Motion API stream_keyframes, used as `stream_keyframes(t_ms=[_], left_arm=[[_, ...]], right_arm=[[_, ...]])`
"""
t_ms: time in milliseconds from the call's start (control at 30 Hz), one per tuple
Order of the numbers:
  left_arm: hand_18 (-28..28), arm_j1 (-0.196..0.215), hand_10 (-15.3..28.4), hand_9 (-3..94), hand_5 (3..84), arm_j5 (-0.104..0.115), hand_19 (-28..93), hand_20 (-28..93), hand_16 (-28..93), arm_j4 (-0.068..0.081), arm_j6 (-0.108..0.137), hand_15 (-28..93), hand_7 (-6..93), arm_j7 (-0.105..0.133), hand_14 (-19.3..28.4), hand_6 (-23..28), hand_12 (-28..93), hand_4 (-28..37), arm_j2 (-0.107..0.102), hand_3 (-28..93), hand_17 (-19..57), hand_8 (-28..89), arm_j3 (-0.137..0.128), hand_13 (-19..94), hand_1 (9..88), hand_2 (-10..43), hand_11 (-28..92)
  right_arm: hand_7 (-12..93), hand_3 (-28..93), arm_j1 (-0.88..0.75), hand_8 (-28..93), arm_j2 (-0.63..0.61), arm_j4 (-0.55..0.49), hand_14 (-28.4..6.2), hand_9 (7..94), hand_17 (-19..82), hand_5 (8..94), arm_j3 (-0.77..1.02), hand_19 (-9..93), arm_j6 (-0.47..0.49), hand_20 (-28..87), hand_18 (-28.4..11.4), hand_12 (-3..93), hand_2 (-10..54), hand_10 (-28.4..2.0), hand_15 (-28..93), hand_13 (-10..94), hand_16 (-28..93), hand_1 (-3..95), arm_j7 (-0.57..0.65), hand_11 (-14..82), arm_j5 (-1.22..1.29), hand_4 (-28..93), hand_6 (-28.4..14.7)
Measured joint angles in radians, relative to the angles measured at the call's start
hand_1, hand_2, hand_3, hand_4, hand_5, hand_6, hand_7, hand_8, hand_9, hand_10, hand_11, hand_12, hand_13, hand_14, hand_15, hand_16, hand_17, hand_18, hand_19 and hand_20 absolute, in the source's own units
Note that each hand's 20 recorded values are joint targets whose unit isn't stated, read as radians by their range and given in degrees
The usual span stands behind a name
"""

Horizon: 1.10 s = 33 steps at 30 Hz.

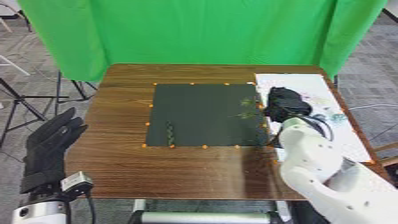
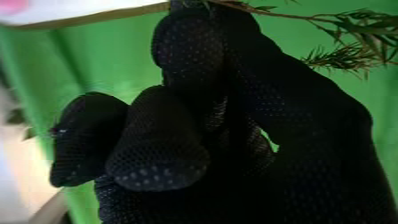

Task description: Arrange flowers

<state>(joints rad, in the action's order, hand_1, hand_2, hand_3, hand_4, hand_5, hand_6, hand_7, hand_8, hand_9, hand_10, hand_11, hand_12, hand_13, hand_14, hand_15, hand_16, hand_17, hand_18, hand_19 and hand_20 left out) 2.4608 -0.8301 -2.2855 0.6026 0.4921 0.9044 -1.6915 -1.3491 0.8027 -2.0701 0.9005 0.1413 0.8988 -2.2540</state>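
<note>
Centrally in the head view, a dark mat [image 1: 200, 112] lies on the brown counter [image 1: 160, 175], edged with small orange markers [image 1: 204, 146]; a white sheet [image 1: 306, 82] lies along its right side. The right hand [image 1: 289, 104] is above the border between mat and sheet, its fingertips toward the far side of the counter. The same hand in the right wrist view is closed in a pinch, clamped at its fingertips on the leafy sprig [image 1: 245, 115]. The head view gives the sprig's position, its feathery green parts over the right part of the mat; the right wrist view gives its structure, a thin brown stem [image 2: 289, 13] with narrow, needle-like leaves [image 2: 351, 55]. Its long axis runs crosswise to the fingers, and in the head view its leafy parts point toward the robot's left, over the mat.

A second, slender green sprig [image 1: 171, 134] lies on the mat near its left edge and near corner, its long axis running from the near side to the far side; which end is the tip cannot be told. Small pink flowers [image 1: 307, 95] lie on the sheet, beside the right hand. The left hand [image 1: 49, 150] is beside the counter's left edge, its fingers relaxed, close together, and directed forward.
</note>
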Motion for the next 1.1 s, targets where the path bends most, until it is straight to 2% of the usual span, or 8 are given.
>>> stream_keyframes(t_ms=[200, 367, 600, 967, 1100], left_arm=[[21.0, -0.004, 19.7, 34.3, 39.9, -0.004, 59, 2, -17, 0.000, -0.001, 63, 15.8, -0.009, 26.5, 10.4, 6, -20.4, 0.000, 83, -9.2, -11, 0.000, 23, 25.3, 5.9, 36], [21.0, -0.009, 19.8, 34.3, 39.9, -0.008, 59, 2, -17, 0.000, -0.004, 63, 15.9, -0.017, 26.5, 10.4, 6, -20.4, 0.000, 83, -9.2, -11, 0.000, 23, 25.5, 5.9, 36], [21.0, -0.019, 19.7, 34.3, 39.9, -0.018, 59, 2, -17, 0.000, -0.013, 63, 15.8, -0.031, 26.5, 10.4, 6, -20.3, 0.002, 83, -9.2, -11, 0.000, 23, 25.4, 5.9, 36], [21.0, -0.051, 19.7, 34.2, 39.9, -0.036, 59, 2, -17, 0.002, -0.033, 63, 15.8, -0.061, 26.6, 10.4, 6, -20.2, 0.008, 84, -9.2, -11, 0.001, 23, 25.5, 5.8, 36], [21.0, -0.061, 19.7, 34.2, 39.9, -0.039, 59, 2, -17, 0.002, -0.034, 63, 15.8, -0.066, 26.5, 10.4, 6, -20.0, 0.008, 84, -9.2, -11, 0.005, 23, 25.5, 5.8, 36]], right_arm=[[21, 77, 0.119, 23, 0.121, 0.084, -0.6, 89.7, 69, 84.9, -0.129, 93, 0.052, 18, -13.9, 25.6, -6.4, -10.2, 68, 92, 24, 54.7, -0.029, 46.7, -0.007, -27, -5.7], [21, 77, 0.167, 23, 0.212, 0.142, -0.6, 89.8, 69, 84.9, -0.169, 93, 0.094, 18, -14.1, 25.7, -6.3, -10.1, 68, 93, 24, 54.6, -0.047, 46.7, -0.028, -27, -5.5], [21, 77, 0.188, 22, 0.301, 0.203, -0.4, 89.9, 69, 84.9, -0.208, 93, 0.130, 18, -14.2, 25.7, -6.3, -10.0, 67, 93, 24, 54.4, -0.049, 46.7, -0.056, -27, -5.4], [21, 75, 0.187, 21, 0.405, 0.290, -0.6, 90.4, 69, 86.1, -0.230, 93, 0.265, 18, -14.6, 25.4, -6.5, -10.1, 66, 93, 24, 52.8, -0.042, 46.0, -0.087, -25, -5.6], [21, 74, 0.188, 18, 0.437, 0.313, -0.9, 91.7, 70, 87.2, -0.232, 93, 0.303, 17, -14.7, 25.2, -5.5, -10.3, 66, 94, 24, 47.1, -0.030, 44.4, -0.087, -25, -5.2]])
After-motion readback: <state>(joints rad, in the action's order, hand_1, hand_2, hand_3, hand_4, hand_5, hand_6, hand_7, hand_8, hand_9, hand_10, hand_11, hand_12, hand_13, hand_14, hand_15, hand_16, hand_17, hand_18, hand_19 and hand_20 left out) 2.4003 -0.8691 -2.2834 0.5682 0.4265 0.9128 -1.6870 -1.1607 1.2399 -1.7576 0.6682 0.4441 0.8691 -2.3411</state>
